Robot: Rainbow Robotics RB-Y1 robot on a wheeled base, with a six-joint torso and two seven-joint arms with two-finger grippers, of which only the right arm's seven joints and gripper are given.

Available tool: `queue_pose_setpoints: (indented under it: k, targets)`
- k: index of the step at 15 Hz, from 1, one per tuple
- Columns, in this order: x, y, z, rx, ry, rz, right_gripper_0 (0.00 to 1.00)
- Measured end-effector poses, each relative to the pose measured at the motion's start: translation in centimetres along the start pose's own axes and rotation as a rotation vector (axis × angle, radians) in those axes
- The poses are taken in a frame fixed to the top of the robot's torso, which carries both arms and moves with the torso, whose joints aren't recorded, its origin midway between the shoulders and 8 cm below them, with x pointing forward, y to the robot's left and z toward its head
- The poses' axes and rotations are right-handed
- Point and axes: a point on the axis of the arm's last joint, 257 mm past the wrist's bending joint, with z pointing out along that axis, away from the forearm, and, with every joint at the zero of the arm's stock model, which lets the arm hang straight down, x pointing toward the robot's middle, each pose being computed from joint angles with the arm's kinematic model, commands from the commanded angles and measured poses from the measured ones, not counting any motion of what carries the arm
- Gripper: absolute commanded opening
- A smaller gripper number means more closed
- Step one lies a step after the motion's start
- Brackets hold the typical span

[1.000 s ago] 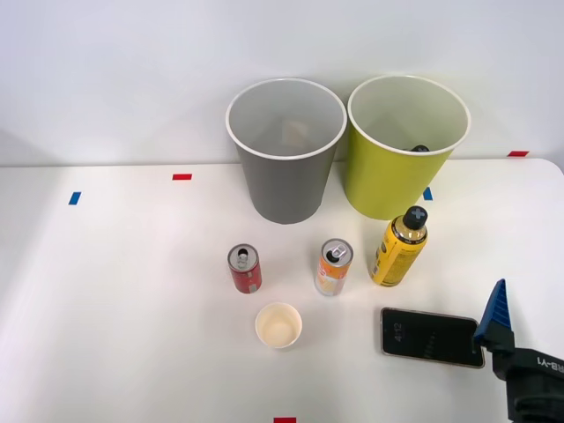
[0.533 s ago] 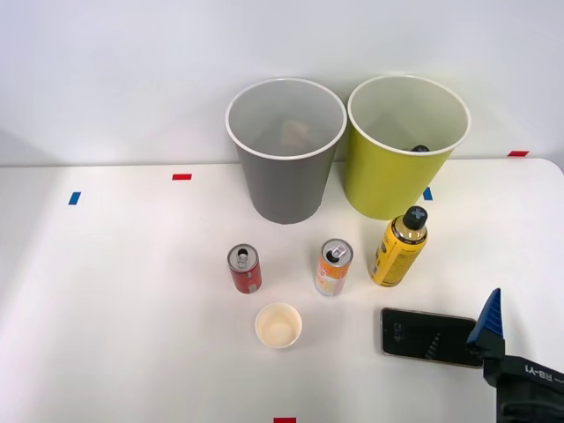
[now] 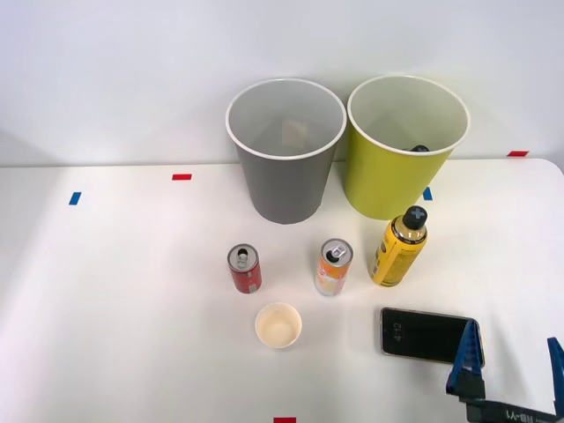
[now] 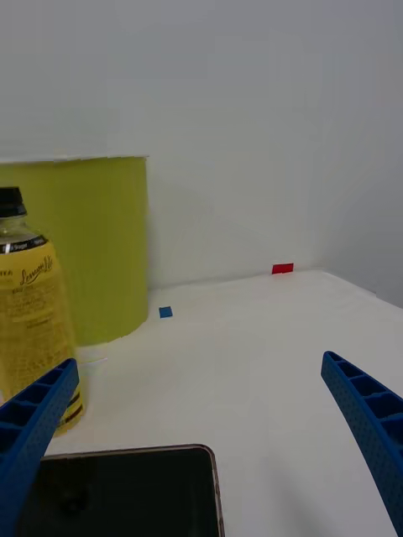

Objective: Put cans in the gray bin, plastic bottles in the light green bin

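Front view, bins: the gray bin (image 3: 285, 152) and the light green bin (image 3: 406, 146) stand side by side at 12 o'clock on the bench (image 3: 123, 300), nearly touching; a dark cap peeks over the green one's inner wall (likely a bottle inside).
Front view, cans: the red can (image 3: 245, 269) and the orange-and-white can (image 3: 333, 267) stand upright mid-bench, apart from each other, neither yet binned.
Front view, bottle: the yellow bottle (image 3: 398, 247) stands upright just beside the orange can, at its 3 o'clock, below the green bin.
Front view, clutter: a paper cup (image 3: 278, 325) at 6 o'clock of the cans; a phone (image 3: 429, 335) lies flat toward 4 o'clock.
Front view, pincer: the right pincer (image 3: 511, 363) sits at the 5 o'clock corner, fingers spread wide, holding nothing.
Wrist view: the blue fingers (image 4: 35, 419) stand apart; the bottle (image 4: 32, 323) and phone (image 4: 126, 491) lie ahead, the green bin (image 4: 92, 243) behind.
Risk: the phone lies between pincer and bottle, so a low approach could scrape or shove it; a glancing finger could topple the bottle into the orange can.
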Motion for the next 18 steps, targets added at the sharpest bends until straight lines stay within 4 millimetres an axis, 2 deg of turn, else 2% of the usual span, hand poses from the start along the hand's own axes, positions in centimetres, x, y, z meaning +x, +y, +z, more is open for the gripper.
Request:
queue_pose_setpoints:
  k: [3, 8, 10, 13, 18]
  targets:
    - [0.2, 1.1, -3.4, -0.075, 0.059, -0.135, 1.00]
    - [2.2, 3.2, -8.5, -0.185, 0.196, -0.136, 1.00]
    - [3.6, 4.1, -10.2, -0.229, 0.266, -0.149, 1.00]
    - [4.0, 5.0, -11.1, -0.266, 0.286, -0.182, 1.00]
    - [3.9, 5.8, -11.2, -0.287, 0.278, -0.195, 1.00]
